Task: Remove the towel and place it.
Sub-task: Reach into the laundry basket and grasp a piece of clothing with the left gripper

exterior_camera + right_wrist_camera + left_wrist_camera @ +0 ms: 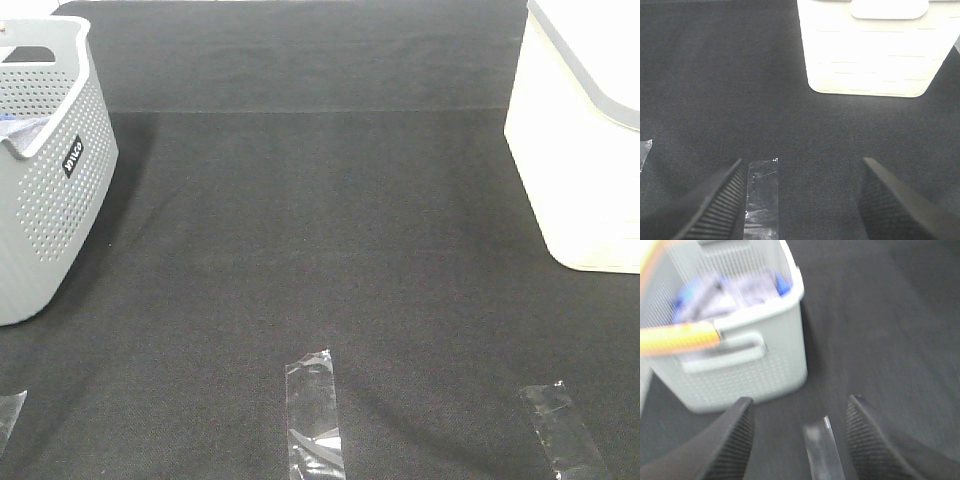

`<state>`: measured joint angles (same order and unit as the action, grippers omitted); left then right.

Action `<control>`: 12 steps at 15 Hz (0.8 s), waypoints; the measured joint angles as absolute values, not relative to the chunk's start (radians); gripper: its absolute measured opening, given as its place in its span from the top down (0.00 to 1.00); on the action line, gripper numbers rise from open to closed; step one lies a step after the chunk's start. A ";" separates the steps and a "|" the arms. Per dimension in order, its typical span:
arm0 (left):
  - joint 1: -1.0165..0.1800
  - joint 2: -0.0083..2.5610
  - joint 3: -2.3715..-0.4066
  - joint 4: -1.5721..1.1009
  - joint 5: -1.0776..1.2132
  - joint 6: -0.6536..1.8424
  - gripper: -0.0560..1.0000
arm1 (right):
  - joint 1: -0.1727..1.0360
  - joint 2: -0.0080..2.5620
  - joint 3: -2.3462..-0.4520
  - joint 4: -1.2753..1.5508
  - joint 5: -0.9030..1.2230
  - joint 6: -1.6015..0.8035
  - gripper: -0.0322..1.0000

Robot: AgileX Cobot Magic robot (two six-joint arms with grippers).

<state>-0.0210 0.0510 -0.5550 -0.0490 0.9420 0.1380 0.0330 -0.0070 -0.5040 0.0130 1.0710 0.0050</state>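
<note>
Left end effector (800, 407): fingers apart, holding nothing, above the black bench (320, 230) near the grey perforated basket (60, 190). Right end effector (802, 165): fingers wide apart, empty, facing the white bin (865, 50). Neither shows in the high view. Towel (747, 290): greyish-purple, lying inside the basket beside a blue cloth (783, 284); seen clearly enough to identify, though blurred, only by the left wrist camera. Clear tape strips (313, 410) lie on the bench.
</note>
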 joint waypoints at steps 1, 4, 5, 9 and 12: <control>-0.021 0.119 -0.574 -0.029 0.822 0.136 0.44 | 0.033 -0.007 -0.504 0.013 1.071 0.005 0.37; -0.021 0.350 -0.625 -0.013 0.670 0.131 0.44 | 0.033 -0.007 -0.504 0.013 1.071 0.005 0.37; -0.021 0.429 -0.651 0.000 0.651 0.130 0.44 | 0.033 -0.007 -0.504 0.013 1.071 0.005 0.37; -0.021 0.763 -0.770 0.073 0.618 0.130 0.44 | 0.033 -0.007 -0.504 0.013 1.071 0.005 0.37; -0.021 1.003 -0.927 0.137 0.601 0.061 0.44 | 0.033 -0.007 -0.504 0.013 1.071 0.005 0.37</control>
<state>-0.0210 1.0030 -0.9270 0.1370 0.6010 0.0610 0.0330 -0.0070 -0.5040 0.0130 1.0710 0.0050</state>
